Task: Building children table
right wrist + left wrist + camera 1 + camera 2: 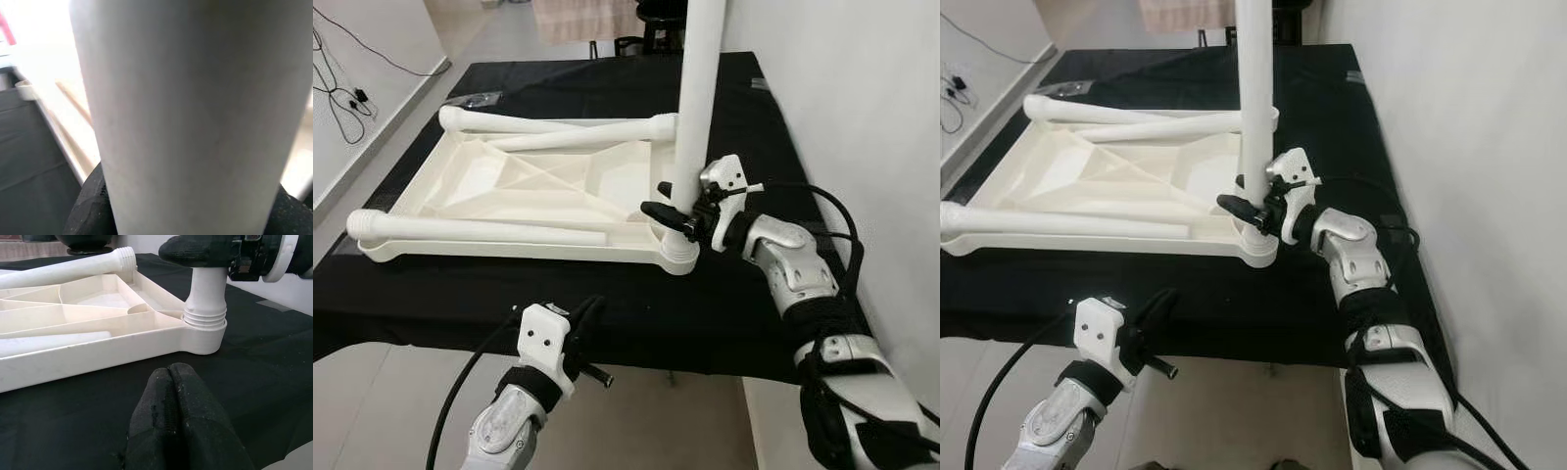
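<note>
One white tabletop point(524, 186) lies upside down on the black cloth point(744, 294). Four table legs: three lying legs point(480, 229) rest on the tabletop, and one standing leg point(697, 108) is in its corner. The right gripper point(674, 217) is clamped on the standing leg; the left gripper point(590, 315), fingers together, hangs near the cloth's edge.

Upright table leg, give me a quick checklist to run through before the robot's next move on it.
1. Right pincer closed around the upright leg near its base: ok.
2. Leg standing straight in the tabletop's near right corner socket: ok.
3. Leg screwed fully home: not ok, thread rings show above the socket in the left wrist view.
4. Left pincer out of the way, shut and holding nothing, at the near edge of the black cloth: ok.
5. Loose legs lying on the upturned tabletop, apart from the working corner: ok.
6. Tabletop steady on the cloth: cannot tell.
</note>
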You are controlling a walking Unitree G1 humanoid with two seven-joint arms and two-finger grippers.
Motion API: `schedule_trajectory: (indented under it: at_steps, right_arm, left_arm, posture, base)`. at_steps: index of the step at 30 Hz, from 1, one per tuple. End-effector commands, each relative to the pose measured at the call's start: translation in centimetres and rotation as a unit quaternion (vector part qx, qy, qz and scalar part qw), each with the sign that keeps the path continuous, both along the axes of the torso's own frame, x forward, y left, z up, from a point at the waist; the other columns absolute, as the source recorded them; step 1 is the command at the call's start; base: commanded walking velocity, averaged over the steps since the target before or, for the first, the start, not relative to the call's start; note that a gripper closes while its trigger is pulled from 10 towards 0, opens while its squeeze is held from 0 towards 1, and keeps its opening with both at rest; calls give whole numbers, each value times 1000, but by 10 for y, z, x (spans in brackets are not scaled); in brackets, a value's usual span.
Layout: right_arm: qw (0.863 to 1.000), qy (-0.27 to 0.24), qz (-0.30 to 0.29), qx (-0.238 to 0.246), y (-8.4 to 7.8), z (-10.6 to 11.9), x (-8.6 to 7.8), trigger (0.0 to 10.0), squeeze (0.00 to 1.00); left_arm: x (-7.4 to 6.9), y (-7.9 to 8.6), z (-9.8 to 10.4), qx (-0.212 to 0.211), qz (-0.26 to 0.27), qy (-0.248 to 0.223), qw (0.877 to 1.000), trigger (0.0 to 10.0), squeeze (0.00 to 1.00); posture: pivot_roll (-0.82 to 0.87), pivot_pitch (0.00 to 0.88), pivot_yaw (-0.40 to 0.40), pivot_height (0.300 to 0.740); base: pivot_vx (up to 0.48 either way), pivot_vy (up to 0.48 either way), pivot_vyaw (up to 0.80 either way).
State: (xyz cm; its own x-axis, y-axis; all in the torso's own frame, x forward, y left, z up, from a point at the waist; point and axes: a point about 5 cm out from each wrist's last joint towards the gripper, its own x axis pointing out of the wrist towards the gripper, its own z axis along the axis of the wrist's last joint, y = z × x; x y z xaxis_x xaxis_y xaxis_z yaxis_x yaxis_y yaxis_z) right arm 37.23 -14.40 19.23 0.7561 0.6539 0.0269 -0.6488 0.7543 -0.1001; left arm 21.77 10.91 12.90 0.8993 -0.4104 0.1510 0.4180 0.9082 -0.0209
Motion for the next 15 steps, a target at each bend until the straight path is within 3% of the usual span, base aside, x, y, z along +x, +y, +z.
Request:
schedule_trajectory:
  at_steps: [1, 2, 4, 5, 6, 8, 12, 13, 15]
  right_arm:
    - [993, 49, -105, 4, 2, -27, -6, 0, 0]
    - [993, 49, -105, 4, 2, -27, -6, 0, 0]
    - [952, 111, -285, -4, 4, -67, -32, 0, 0]
    - [954, 106, -280, -33, 18, -77, -43, 0, 0]
    - [954, 106, -280, -33, 18, -77, -43, 0, 0]
    - [967, 86, -236, -50, 35, -76, -46, 0, 0]
    - [969, 76, -229, -51, 37, -69, -38, 0, 0]
    - [967, 78, -239, -47, 33, -66, -32, 9725, 0]
    - [965, 81, -246, -46, 31, -65, -30, 10000, 0]
  left_arm:
    - [-2, 3, -2, 2, 4, 5, 1000, 10000, 0]
    - [-2, 3, -2, 2, 4, 5, 1000, 10000, 0]
    - [-1, 4, -1, 2, 4, 4, 1000, 10000, 0]
    - [-1, 4, -1, 2, 3, 5, 1000, 10000, 0]
    - [-1, 4, -1, 2, 3, 5, 1000, 10000, 0]
    - [0, 4, -2, 2, 3, 5, 1000, 10000, 0]
    - [0, 3, -2, 2, 2, 5, 1000, 10000, 0]
    - [0, 3, -1, 2, 3, 5, 1000, 10000, 0]
    - [0, 3, -1, 2, 3, 5, 1000, 10000, 0]
  posture:
    - [91, 140, 4, 740]
    - [91, 140, 4, 740]
    - [89, 145, 7, 740]
    - [89, 142, 13, 740]
    - [89, 142, 13, 740]
    - [98, 137, 2, 740]
    - [94, 133, 4, 740]
    - [96, 135, 6, 740]
    - [97, 136, 6, 740]
  base:
    - [0, 0, 0]
    - [0, 0, 0]
    - [0, 0, 0]
    - [0, 0, 0]
    - [0, 0, 0]
    - [0, 0, 0]
    - [0, 0, 0]
    - [0, 0, 0]
    - [0, 0, 0]
